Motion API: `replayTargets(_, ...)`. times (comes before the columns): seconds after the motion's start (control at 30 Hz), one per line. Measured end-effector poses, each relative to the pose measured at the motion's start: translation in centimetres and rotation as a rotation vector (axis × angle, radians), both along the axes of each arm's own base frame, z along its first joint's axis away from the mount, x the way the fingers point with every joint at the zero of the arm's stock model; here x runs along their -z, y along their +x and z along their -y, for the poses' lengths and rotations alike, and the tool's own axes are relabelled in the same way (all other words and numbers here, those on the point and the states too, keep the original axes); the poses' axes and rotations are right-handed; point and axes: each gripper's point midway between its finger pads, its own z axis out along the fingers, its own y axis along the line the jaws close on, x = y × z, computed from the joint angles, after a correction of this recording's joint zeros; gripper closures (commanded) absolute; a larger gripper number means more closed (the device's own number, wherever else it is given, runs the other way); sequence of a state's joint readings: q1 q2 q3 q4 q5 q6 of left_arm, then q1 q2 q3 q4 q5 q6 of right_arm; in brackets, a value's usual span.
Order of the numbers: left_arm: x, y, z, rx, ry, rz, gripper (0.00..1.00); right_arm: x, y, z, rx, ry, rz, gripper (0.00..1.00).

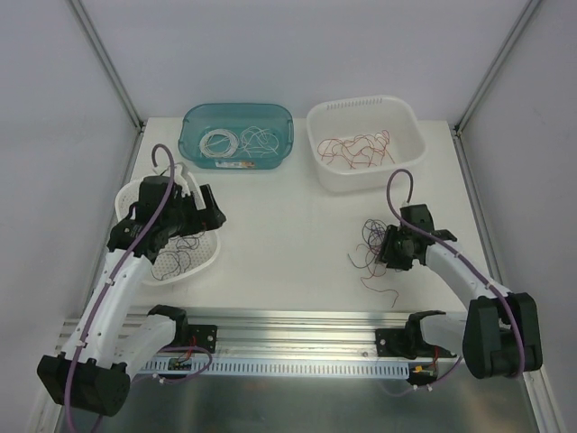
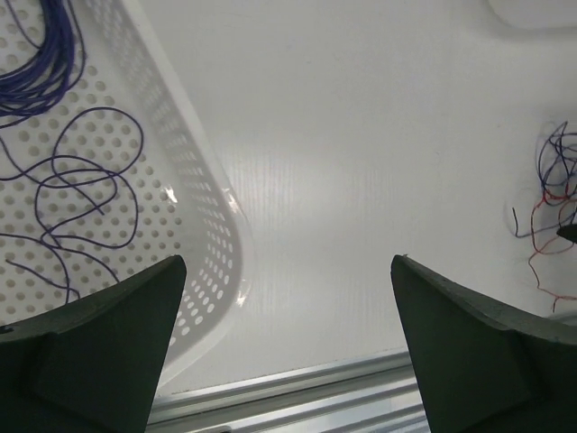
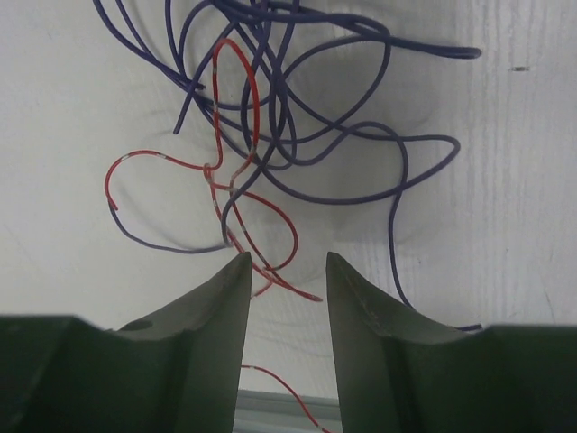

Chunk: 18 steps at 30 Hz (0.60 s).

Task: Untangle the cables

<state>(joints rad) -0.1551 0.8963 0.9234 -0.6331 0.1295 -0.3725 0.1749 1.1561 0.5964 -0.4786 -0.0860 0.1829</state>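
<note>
The tangled cables (image 1: 373,242) are a small clump of dark purple and red wires on the white table, right of centre. My right gripper (image 1: 389,249) is low at the clump's right side. In the right wrist view it (image 3: 287,262) is open, with red wire loops (image 3: 252,239) just ahead of and between the tips and purple loops (image 3: 306,135) beyond. My left gripper (image 1: 213,213) is wide open and empty (image 2: 287,262) over the rim of a white perforated basket (image 2: 212,234). The clump also shows far right in the left wrist view (image 2: 552,194).
The perforated basket (image 1: 206,257) at the left holds purple wires (image 2: 81,180). A teal bin (image 1: 194,122) at the back holds white wires (image 1: 221,142). A white bin (image 1: 410,135) at the back right holds red wires (image 1: 361,149). A metal rail (image 1: 297,320) runs along the near edge.
</note>
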Motion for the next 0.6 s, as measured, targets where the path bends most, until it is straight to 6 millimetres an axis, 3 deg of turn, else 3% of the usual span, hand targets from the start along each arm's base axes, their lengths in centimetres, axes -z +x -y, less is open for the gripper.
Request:
replayTargets(0.1, 0.1, -0.4, 1.8, 0.068, -0.002, -0.003, 0.01, 0.8, 0.3, -0.2, -0.005, 0.006, -0.010, 0.62)
replayTargets(0.17, 0.4, -0.8, 3.1, 0.116, -0.004, -0.015, 0.01, 1.1, 0.6, -0.6, -0.020, 0.012, -0.009, 0.72)
replayTargets(0.2, 0.5, -0.8, 3.6, 0.131, -0.005, -0.020, 0.01, 1.1, 0.7, -0.8, -0.033, 0.015, -0.004, 0.83)
replayTargets(0.33, 1.4, -1.1, 5.6, 0.188, -0.009, -0.058, 0.01, 0.4, 0.6, -2.4, -0.138, 0.010, 0.014, 0.99)
replayTargets(0.5, 1.9, -1.3, 7.2, 0.240, 0.000, -0.082, 0.01, -4.5, 2.0, -6.3, -0.341, -0.007, 0.110, 0.99)
replayTargets(0.6, 1.4, -1.0, 8.3, 0.273, -0.003, -0.069, 0.01, -9.5, 3.3, -9.5, -0.480, -0.002, 0.231, 0.99)
